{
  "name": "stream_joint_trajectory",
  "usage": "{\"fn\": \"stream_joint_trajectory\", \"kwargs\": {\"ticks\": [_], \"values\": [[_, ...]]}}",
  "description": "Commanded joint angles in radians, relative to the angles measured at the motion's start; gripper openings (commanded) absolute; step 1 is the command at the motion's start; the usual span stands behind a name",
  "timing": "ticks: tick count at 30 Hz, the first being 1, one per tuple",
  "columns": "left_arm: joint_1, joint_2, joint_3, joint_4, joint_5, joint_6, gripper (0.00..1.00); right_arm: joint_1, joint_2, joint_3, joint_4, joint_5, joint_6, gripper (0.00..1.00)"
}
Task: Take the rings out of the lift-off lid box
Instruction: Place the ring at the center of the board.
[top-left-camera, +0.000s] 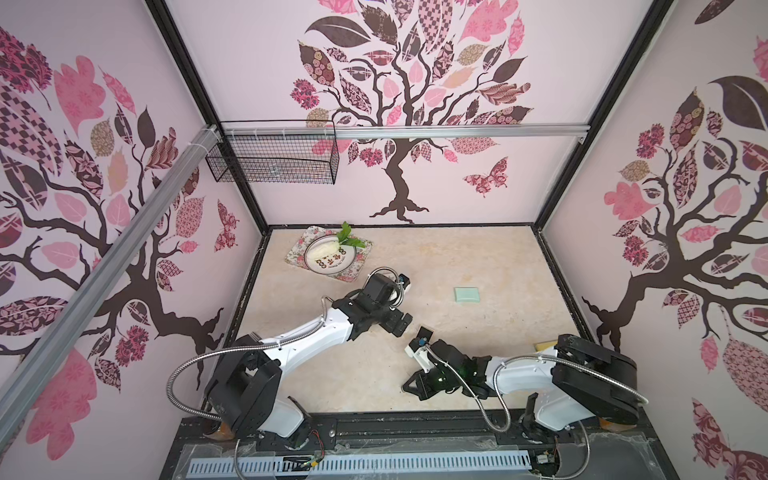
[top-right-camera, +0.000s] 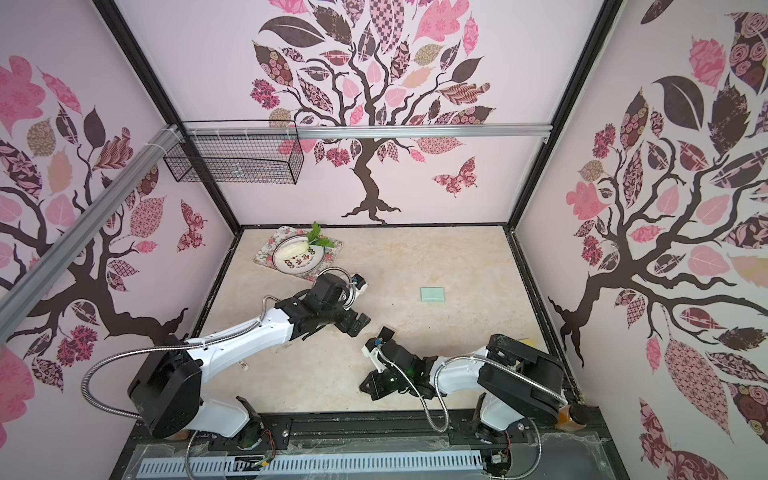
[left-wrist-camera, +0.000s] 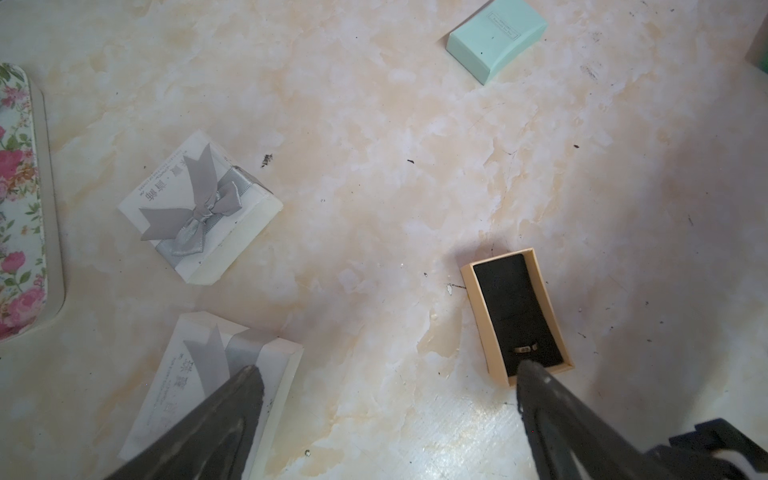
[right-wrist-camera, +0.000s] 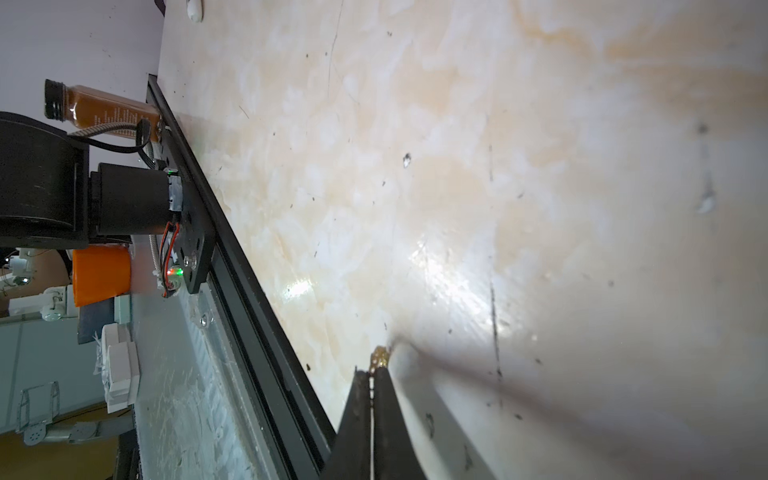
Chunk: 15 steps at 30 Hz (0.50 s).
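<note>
Left gripper (left-wrist-camera: 390, 368) hangs wide open; one fingertip (left-wrist-camera: 536, 382) shows just beside a ring (left-wrist-camera: 525, 348) lying on the black foam (left-wrist-camera: 511, 299) of the lidless box (left-wrist-camera: 483, 316). Right gripper (right-wrist-camera: 372, 372), well apart, is closed, with a tiny yellowish bit (right-wrist-camera: 380, 356) at its tips.

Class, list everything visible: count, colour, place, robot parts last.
Open box: one, tan with black lining, mid table.
Ring: one, gold-coloured, inside it.
Mint box: one, pale green, farther back.
Ribboned boxes: two, white with grey bows, near tray.
Tray: one, floral, far left corner.
Plate: one, white, on tray.
Wire basket: one, black, back wall.
Bottle: one, brown, by arms' rail.
Left gripper: one, black, open above boxes.
Right gripper: one, black, shut near table.
</note>
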Motion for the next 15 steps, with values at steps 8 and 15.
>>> {"fn": "stream_joint_trajectory", "kwargs": {"ticks": [8, 15], "values": [[0.007, -0.024, -0.042, 0.032, 0.021, -0.004, 0.98, 0.007, 0.03, 0.045, -0.1, 0.096, 0.058, 0.11], [0.009, -0.029, -0.043, 0.032, 0.02, -0.003, 0.98, 0.007, -0.018, 0.069, -0.179, 0.126, 0.018, 0.22]]}}
